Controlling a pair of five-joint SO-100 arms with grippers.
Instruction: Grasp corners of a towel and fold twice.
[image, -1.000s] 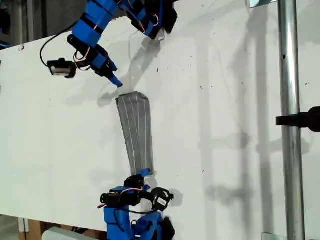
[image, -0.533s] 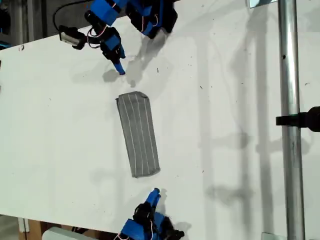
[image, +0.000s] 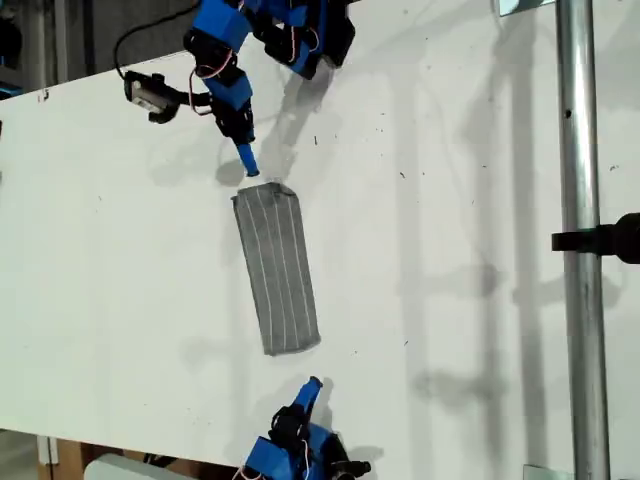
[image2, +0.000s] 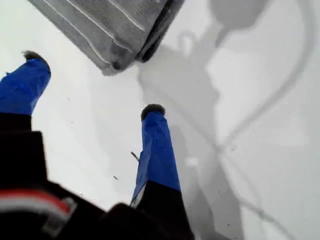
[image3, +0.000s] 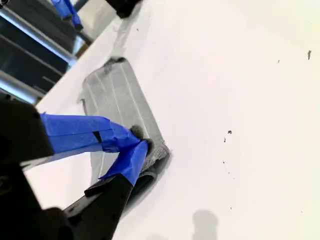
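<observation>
Towel (image: 278, 268) lies mid-worktop (image: 450, 250), a narrow folded strip. My first claw (image2: 95, 85) hovers short of one end, jaws apart; my second claw (image3: 136, 142) looks pinched together, apparently above the other. Bite both layers squarely.

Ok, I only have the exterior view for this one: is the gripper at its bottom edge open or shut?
Observer: Shut. The second wrist view shows my second gripper with its jaws closed and nothing between them.
Operator: And the one by the towel's upper end?
Observer: That is my first gripper. Its tips are spread apart, and no cloth shows between them.
Operator: Is the towel a single layer?
Observer: No. In the first wrist view the towel shows stacked layers at its near end.
</observation>
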